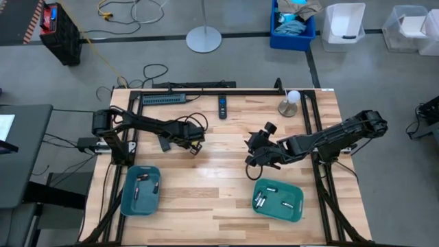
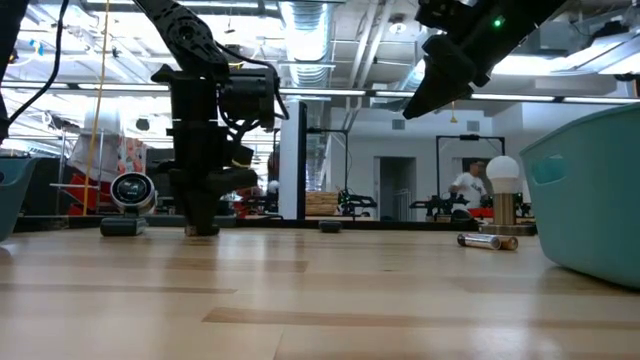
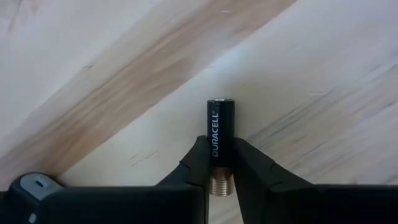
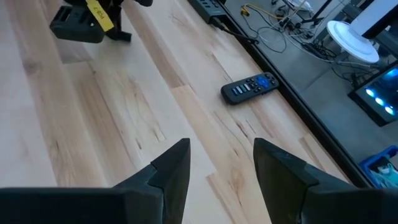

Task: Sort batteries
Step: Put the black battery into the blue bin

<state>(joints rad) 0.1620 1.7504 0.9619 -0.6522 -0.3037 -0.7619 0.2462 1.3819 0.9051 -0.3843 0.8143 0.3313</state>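
Pale wooden planks carry two teal trays near the front edge; mid-table left, the left gripper pinches a battery lying on the wood, clasped just above its copper end. It looks small, rigid, light and smooth-skinned, so a grip nearer its middle seems safer against slipping; the right gripper hovers spread and empty on the right.

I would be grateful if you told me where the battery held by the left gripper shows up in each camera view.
High view: hidden under the left gripper, left of the table's centre.
Low view: not discernible; the left gripper reaches the tabletop at the left.
Left wrist view: the battery stands in the middle, the fingers closed on it.
Right wrist view: not visible.
Shared landmark: the remote.
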